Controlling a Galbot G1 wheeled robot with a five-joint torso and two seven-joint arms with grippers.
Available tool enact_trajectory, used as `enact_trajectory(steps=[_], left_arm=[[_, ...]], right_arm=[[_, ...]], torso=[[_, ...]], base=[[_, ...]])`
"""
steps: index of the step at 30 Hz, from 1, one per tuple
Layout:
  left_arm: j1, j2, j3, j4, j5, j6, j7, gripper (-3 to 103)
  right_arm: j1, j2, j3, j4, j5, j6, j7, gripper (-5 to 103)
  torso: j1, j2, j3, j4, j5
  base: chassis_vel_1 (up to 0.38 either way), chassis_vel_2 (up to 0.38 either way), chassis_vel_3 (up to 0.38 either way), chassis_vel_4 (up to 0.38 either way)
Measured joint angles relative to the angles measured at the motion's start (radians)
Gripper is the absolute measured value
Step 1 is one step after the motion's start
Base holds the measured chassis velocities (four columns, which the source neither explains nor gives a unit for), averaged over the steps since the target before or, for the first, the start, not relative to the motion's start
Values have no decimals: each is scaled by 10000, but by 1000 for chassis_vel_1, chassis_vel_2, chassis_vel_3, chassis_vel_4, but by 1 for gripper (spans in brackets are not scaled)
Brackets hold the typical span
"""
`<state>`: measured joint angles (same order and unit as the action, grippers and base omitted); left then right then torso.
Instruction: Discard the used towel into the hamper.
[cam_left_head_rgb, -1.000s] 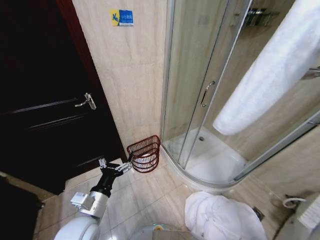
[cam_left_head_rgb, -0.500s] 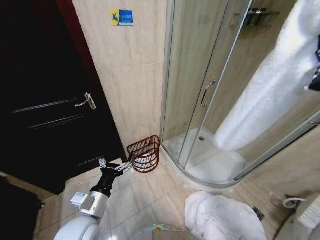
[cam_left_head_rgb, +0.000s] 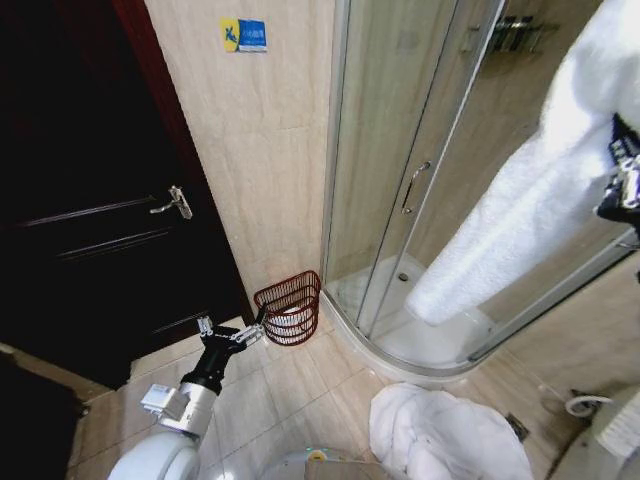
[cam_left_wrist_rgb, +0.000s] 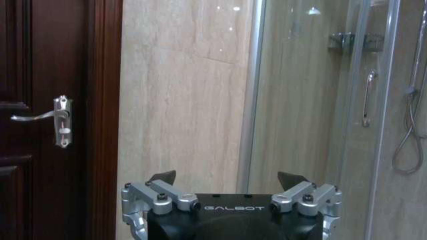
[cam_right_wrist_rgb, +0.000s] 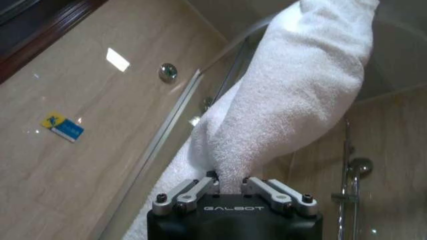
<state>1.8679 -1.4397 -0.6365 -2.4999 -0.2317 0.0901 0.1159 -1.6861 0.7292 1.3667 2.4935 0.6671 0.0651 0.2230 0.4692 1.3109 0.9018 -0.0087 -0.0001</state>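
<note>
A long white towel hangs in the air at the right of the head view, in front of the glass shower. My right gripper at the right edge is shut on the towel, pinching its cloth between the fingers. The hamper, a dark reddish wire basket, stands on the floor against the tiled wall beside the shower. My left gripper hovers low, just left of the hamper, and stands open with nothing in it.
A dark wooden door with a metal handle fills the left. The curved glass shower cabin stands at the right. A heap of white cloth lies on the tiled floor near the base.
The right gripper has come into view at the right edge, and the towel has swung left and lower with it. The left arm has not moved.
</note>
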Motion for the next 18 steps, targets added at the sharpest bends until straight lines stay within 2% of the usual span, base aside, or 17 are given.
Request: enact_trajectory(steps=[11,18], left_arm=[[0,0,0,0,0,0,0,99],[1,0,0,0,0,0,0,99]], right_arm=[[-844,1317,-427,56,-708,453,-387,10],[-1013,1832,-487,57,-1005,646,-519,10]], torso=[[0,0,0,0,2],[0,0,0,-1,2]], base=[[0,0,0,0],[0,0,0,0]])
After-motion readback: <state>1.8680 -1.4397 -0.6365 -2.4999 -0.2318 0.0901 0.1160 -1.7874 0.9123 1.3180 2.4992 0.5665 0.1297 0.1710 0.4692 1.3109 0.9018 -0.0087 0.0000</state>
